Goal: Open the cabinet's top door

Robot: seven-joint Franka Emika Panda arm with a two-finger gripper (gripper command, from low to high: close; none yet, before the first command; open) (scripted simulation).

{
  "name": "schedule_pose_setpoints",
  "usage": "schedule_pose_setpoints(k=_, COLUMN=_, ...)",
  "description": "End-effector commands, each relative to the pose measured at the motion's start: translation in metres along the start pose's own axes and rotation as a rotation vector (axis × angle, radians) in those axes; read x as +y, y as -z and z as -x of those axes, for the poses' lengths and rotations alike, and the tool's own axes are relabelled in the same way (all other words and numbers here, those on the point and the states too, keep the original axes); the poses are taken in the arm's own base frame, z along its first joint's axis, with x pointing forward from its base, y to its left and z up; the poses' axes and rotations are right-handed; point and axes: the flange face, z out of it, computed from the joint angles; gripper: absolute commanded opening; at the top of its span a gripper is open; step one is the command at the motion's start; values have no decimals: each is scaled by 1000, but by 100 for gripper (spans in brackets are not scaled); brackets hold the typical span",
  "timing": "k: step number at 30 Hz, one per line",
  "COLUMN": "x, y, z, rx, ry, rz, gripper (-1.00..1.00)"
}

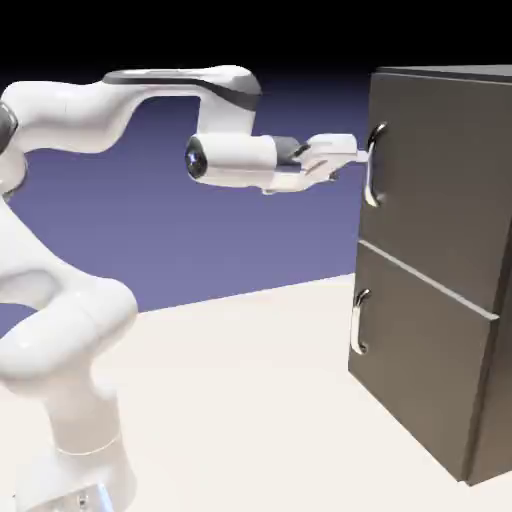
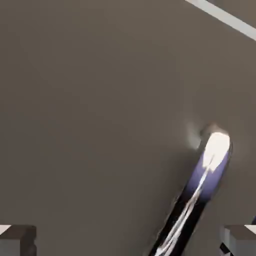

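Observation:
The dark grey-brown cabinet (image 1: 497, 390) stands at the exterior view's right. Its top door (image 1: 440, 180) is flush and carries a curved silver handle (image 1: 375, 165) near its left edge. My gripper (image 1: 360, 155) reaches level toward that handle, with its tips at the bar. In the hand view the top door (image 2: 90, 110) fills the frame. There the handle (image 2: 200, 192) runs diagonally down between my two grey fingertips (image 2: 17, 241), nearer the right one. The gripper (image 2: 128, 245) is open, and nothing is clamped in it.
Below the top door lies the lower door (image 1: 420, 370) with its own smaller silver handle (image 1: 358, 322). The pale table (image 1: 250, 400) stretches in front of the cabinet. A light seam (image 2: 225, 17) crosses the hand view's top right corner.

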Motion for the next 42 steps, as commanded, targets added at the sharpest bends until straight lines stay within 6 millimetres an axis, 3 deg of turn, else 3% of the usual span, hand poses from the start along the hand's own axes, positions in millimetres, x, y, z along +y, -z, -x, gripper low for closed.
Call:
schedule_pose_setpoints(k=1, x=3, y=-3, z=-3, rx=-11, ry=-46, rz=3, gripper=0)
schedule_pose_setpoints(k=10, x=24, y=-25, z=-32, rx=-91, ry=-400, rz=31, gripper=0)
schedule_pose_setpoints(k=15, x=24, y=-74, z=-28, rx=-91, ry=-400, rz=31, gripper=0)
schedule_pose_setpoints(k=16, x=24, y=-75, z=-28, rx=-91, ry=-400, rz=31, gripper=0)
schedule_pose_setpoints(k=17, x=24, y=-75, z=-28, rx=-91, ry=-400, rz=31, gripper=-100)
schedule_pose_setpoints(k=23, x=12, y=-47, z=-24, rx=-45, ry=-397, rz=106, gripper=-100)
schedule_pose_setpoints(k=37, x=0, y=-29, z=-22, rx=-8, ry=-394, rz=158, gripper=-100)
schedule_pose_setpoints(k=42, x=-13, y=-10, z=-19, rx=30, ry=-389, rz=214, gripper=-100)
